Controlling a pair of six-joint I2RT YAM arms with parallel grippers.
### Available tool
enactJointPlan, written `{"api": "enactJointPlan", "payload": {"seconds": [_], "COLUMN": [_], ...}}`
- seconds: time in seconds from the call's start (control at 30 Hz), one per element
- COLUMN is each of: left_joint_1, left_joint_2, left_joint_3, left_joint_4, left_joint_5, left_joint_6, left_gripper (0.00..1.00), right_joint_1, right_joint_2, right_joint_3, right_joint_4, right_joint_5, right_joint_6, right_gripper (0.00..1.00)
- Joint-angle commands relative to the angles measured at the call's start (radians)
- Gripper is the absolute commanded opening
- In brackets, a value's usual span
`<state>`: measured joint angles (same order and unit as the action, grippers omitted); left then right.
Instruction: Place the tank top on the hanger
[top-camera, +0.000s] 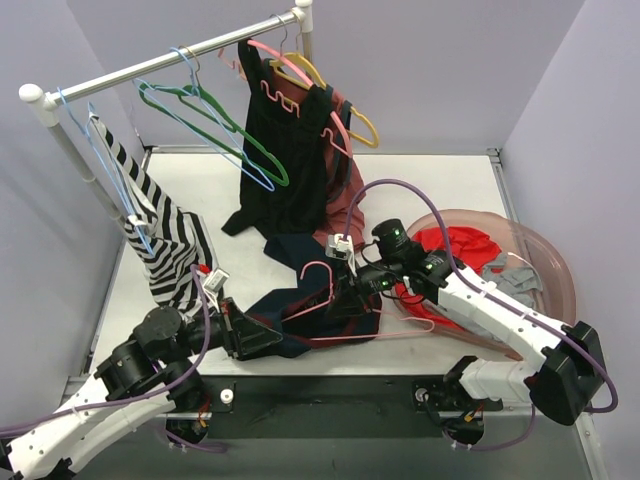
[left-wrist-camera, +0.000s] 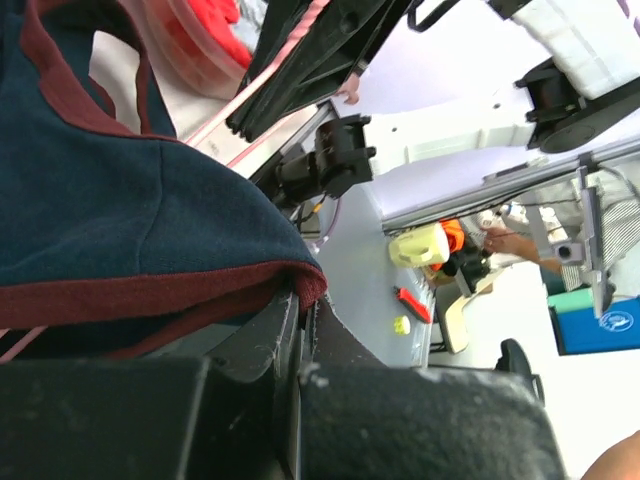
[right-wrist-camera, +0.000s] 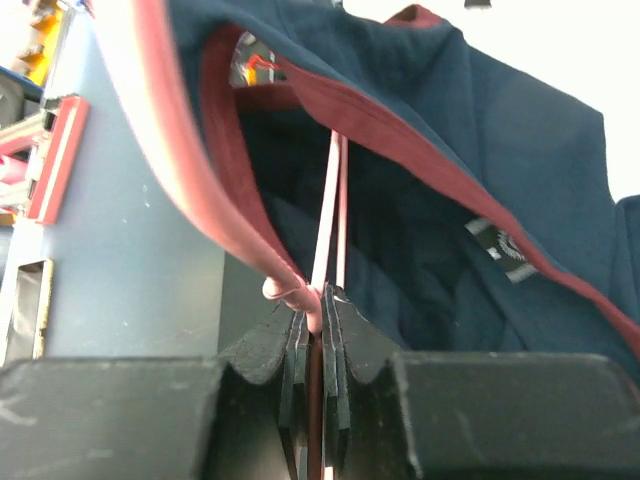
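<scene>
at the near middle of the table (top-camera: 440, 190) the left gripper (left-wrist-camera: 303, 310) pinches the hem of the tank top (left-wrist-camera: 120, 210) taut while the right gripper (right-wrist-camera: 318, 318) clamps the pink hanger (right-wrist-camera: 326, 210), apparently to thread it through the opening.

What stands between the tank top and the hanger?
Nothing visible. The right end effector grips the hanger, its bar running up inside the tank top; the left end effector pinches its red trim.

tank top (left-wrist-camera: 120, 210) matt navy knit cloth, dark red trim; hanger (right-wrist-camera: 321, 250) smooth thin pink plastic; basin (top-camera: 548, 252) translucent glossy pink plastic; rail (top-camera: 150, 62) shiny metal
</scene>
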<state>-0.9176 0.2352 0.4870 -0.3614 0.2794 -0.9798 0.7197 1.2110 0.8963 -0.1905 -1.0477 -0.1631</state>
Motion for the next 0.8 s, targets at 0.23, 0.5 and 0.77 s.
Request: {"api": "enactJointPlan", "payload": {"seconds": [0.23,0.5,0.77], "left_joint_1": [-0.001,0.0,-0.001], "left_joint_2": [0.193,0.513,0.59], "left_joint_3": [0.315,0.709,0.762], "left_joint_4": [-0.37,-0.671,-0.694], "left_joint_5": [-0.166,-0.148,-0.025], "left_joint_6": [0.358,0.734,1.104], "left_gripper": [0.7,0.78,0.79], "right_joint_1": [-0.081,-0.091,-0.108], "right_joint_2": [-0.054,-0.085,-0.099], "right_joint_3": [-0.013,-0.047,0.0], "right_joint_4": [0.379,0.389,0.204], "right_joint_5": [-0.175,-0.198,-0.224], "right_joint_6": [0.097,0.051,-0.159], "right_gripper": [0.0,0.0,0.0]}}
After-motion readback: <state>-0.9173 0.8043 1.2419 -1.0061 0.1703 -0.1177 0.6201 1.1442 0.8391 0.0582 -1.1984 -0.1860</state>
